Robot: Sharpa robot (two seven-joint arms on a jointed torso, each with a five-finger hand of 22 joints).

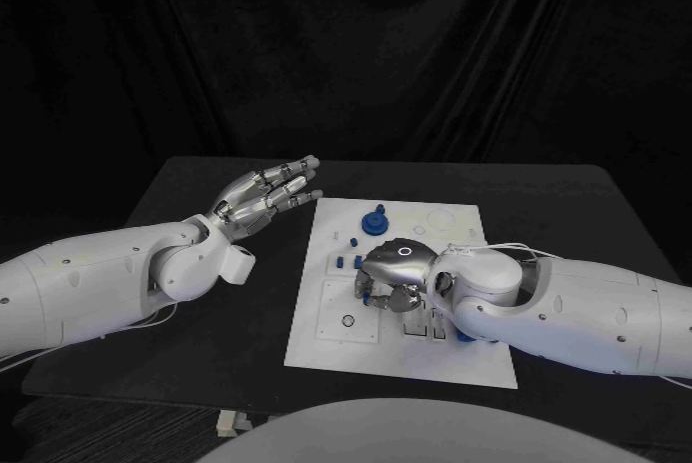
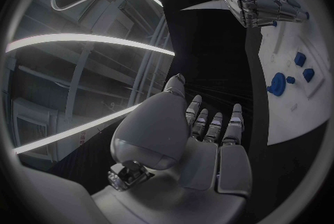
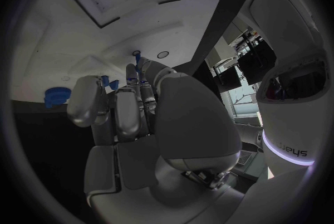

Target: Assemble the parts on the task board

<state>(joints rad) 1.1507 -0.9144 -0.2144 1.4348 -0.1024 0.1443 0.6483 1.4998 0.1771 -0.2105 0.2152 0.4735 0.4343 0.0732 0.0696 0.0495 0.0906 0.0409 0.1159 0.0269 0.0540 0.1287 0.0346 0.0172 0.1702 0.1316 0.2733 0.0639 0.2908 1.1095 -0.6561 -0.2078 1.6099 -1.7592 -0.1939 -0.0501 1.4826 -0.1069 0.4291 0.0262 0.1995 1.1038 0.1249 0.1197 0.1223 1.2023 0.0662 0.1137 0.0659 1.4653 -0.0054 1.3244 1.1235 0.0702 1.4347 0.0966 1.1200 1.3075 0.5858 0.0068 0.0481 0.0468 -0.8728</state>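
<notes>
Over board: our right hand (image 1: 397, 273) sits mid-board (image 1: 325, 333), fingers curled among blue parts (image 1: 374, 221); grip we cannot tell.
Left of board: our left hand (image 1: 270, 195) hovers over bare table (image 1: 216, 353), fingers straight, apart, holding nothing.

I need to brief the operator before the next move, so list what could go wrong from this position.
1. The right hand is down over the middle of the task board, its fingers close among small blue parts; a slight drift could knock one aside.
2. In the head view that hand covers what lies beneath it, so a poor seating might go unseen.
3. The left hand hovers open beside the board, not bracing it, so a push may shift the board.
</notes>
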